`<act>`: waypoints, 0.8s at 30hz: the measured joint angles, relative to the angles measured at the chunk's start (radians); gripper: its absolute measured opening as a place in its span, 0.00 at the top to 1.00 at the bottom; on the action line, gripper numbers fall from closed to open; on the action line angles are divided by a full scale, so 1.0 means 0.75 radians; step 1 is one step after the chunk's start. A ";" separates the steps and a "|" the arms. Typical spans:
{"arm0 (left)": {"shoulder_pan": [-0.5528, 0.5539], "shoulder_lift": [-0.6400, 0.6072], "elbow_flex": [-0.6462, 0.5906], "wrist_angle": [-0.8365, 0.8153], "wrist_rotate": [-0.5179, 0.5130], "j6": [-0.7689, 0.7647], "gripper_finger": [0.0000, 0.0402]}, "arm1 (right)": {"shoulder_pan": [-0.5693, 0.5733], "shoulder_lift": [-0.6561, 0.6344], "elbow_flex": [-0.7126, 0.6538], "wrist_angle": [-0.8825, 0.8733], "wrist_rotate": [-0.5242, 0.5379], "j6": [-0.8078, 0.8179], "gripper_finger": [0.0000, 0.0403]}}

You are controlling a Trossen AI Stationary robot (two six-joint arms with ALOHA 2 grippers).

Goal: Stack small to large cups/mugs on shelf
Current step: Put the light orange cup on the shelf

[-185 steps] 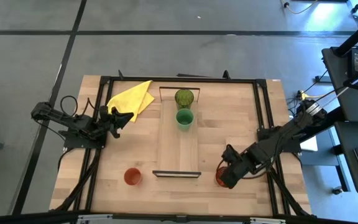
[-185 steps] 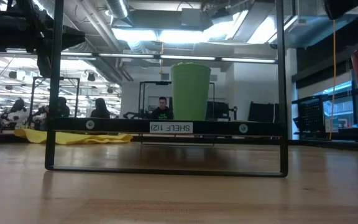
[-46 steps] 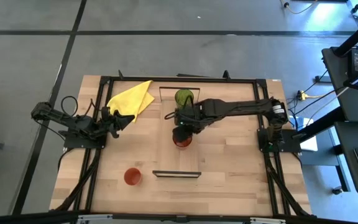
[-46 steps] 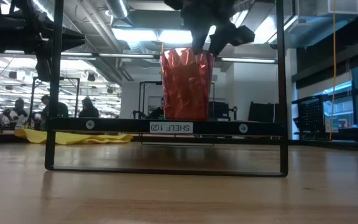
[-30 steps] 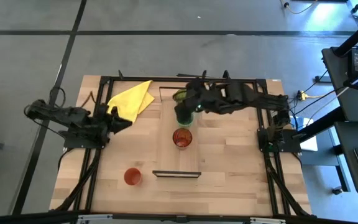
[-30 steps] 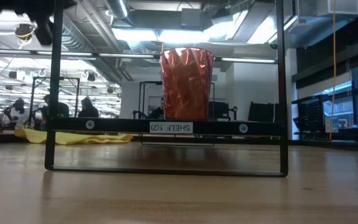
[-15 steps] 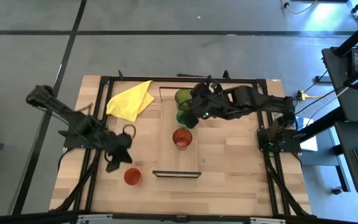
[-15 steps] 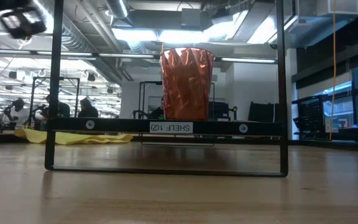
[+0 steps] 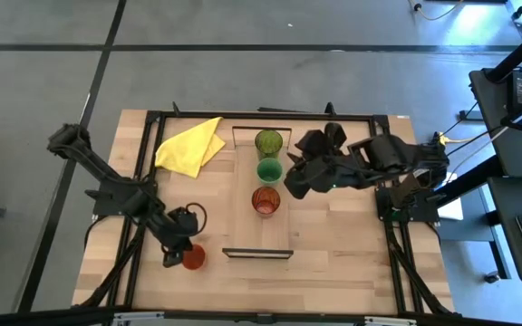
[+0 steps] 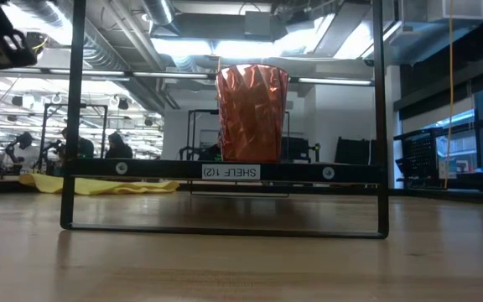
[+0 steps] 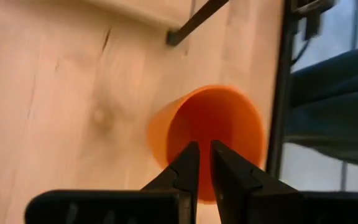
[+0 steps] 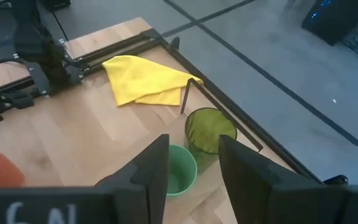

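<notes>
Shelf (image 9: 261, 195) carrying three cups in a row: olive (image 9: 268, 142) far, green (image 9: 269, 170) middle, red-brown (image 9: 265, 200) near. Orange cup (image 9: 192, 257) left on counter (image 9: 333, 244), left gripper (image 9: 171, 255) at it, jaws nearly closed, gripping nothing yet. Right gripper (image 9: 294, 178) beside shelf, jaws released.

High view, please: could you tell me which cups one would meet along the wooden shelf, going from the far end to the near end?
Tall olive-green translucent tumbler → bright green translucent tumbler → red-brown ribbed tumbler. All three stand on the long light-wood shelf; its near stretch carries no cup.
</notes>
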 joint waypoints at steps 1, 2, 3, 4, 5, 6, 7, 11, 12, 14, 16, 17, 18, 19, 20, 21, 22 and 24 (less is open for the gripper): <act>0.001 0.012 0.000 -0.010 0.002 -0.005 0.91 | 0.007 -0.001 0.000 -0.002 0.000 0.001 0.65; 0.005 0.023 0.000 -0.010 0.003 -0.020 0.91 | 0.010 -0.001 0.000 -0.002 0.000 0.001 0.65; 0.009 0.027 0.000 -0.008 0.002 -0.028 0.90 | 0.014 -0.002 0.000 -0.003 0.000 0.002 0.65; 0.013 0.027 0.000 -0.009 0.000 -0.033 0.89 | 0.019 -0.002 0.000 -0.005 0.001 0.002 0.65; 0.018 0.026 0.000 -0.006 -0.005 -0.038 0.88 | 0.019 -0.002 0.000 -0.010 0.002 0.002 0.65; 0.024 0.025 0.000 -0.003 -0.011 -0.048 0.87 | 0.020 -0.002 0.000 -0.018 0.001 0.002 0.65; 0.029 0.025 0.000 -0.006 -0.013 -0.054 0.86 | 0.019 -0.002 0.000 -0.026 0.001 0.004 0.65; 0.042 0.026 0.000 -0.007 -0.017 -0.056 0.84 | 0.019 -0.002 0.000 -0.056 0.004 0.004 0.65; 0.041 0.031 0.000 -0.007 -0.017 -0.056 0.84 | 0.019 -0.002 0.000 -0.065 0.004 0.004 0.65; 0.041 0.044 0.000 -0.008 -0.009 -0.056 0.84 | 0.018 -0.002 0.000 -0.075 0.004 0.003 0.65; 0.041 0.061 0.000 -0.006 0.017 -0.056 0.84 | 0.018 -0.002 0.000 -0.083 0.004 0.001 0.65; 0.041 0.071 0.000 -0.006 0.037 -0.056 0.85 | 0.018 -0.002 0.000 -0.086 0.004 0.001 0.65; 0.041 0.081 0.000 -0.006 0.054 -0.056 0.85 | 0.018 -0.002 0.000 -0.088 0.005 0.001 0.65; 0.041 0.089 0.000 -0.006 0.065 -0.056 0.84 | 0.018 -0.002 0.000 -0.097 0.011 0.000 0.65; 0.041 0.098 0.000 -0.009 0.070 -0.054 0.84 | 0.018 -0.002 0.000 -0.108 0.019 0.000 0.65; 0.041 0.106 0.000 -0.014 0.070 -0.050 0.84 | 0.018 -0.004 0.000 -0.118 0.029 0.000 0.65; 0.041 0.113 0.000 -0.024 0.068 -0.047 0.84 | 0.018 -0.006 0.000 -0.126 0.036 0.002 0.65; 0.049 0.130 0.000 -0.053 0.050 -0.047 0.84 | 0.018 -0.012 0.000 -0.141 0.049 0.003 0.65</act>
